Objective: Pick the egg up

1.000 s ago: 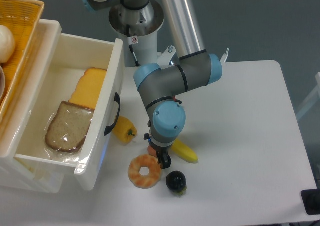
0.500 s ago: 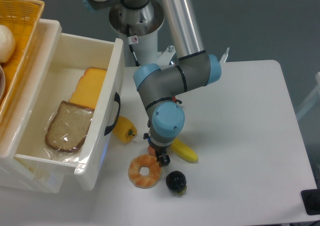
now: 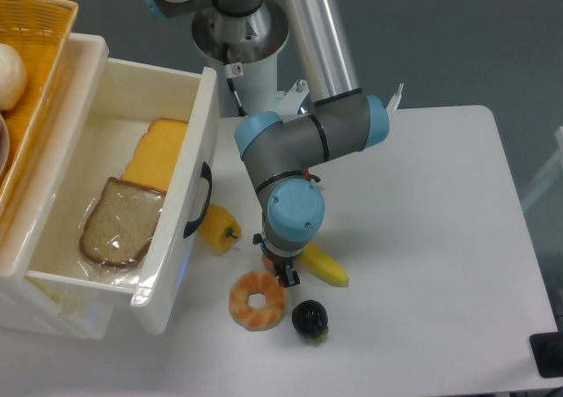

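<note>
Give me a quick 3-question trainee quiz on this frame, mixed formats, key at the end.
1. True or false: the doughnut lies inside the white bin.
2. Which item sits closest to the bin's dark handle? A) the dark round fruit B) the yellow pepper C) the banana
3. Fill in: the egg shows only as a small sliver beside the gripper, mostly hidden by the arm's ____ wrist cap.

Key:
1. False. It lies on the table, in front of the gripper.
2. B
3. blue. Whether the jaws are shut on the egg cannot be seen.
</note>
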Robot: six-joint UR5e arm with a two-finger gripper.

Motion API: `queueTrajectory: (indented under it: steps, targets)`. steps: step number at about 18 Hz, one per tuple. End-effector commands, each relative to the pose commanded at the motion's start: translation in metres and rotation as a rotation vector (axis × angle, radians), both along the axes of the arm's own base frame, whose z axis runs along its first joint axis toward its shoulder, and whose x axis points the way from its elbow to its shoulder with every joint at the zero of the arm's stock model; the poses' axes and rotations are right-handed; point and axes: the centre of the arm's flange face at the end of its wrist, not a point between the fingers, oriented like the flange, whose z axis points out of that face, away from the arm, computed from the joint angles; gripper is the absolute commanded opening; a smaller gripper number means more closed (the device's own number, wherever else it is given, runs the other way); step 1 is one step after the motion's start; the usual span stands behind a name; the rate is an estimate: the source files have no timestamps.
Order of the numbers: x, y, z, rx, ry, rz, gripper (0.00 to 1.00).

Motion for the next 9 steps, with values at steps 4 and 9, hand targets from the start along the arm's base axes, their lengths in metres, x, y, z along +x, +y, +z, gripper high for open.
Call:
queueTrajectory:
  steps: [4,9]
  targets:
    - [0.0000,0.0000,0.0000,0.001,-0.001,-0.006,0.36]
    - [-0.0006,0.0004,0.0070,0.008,0.010,-0.005,0.32]
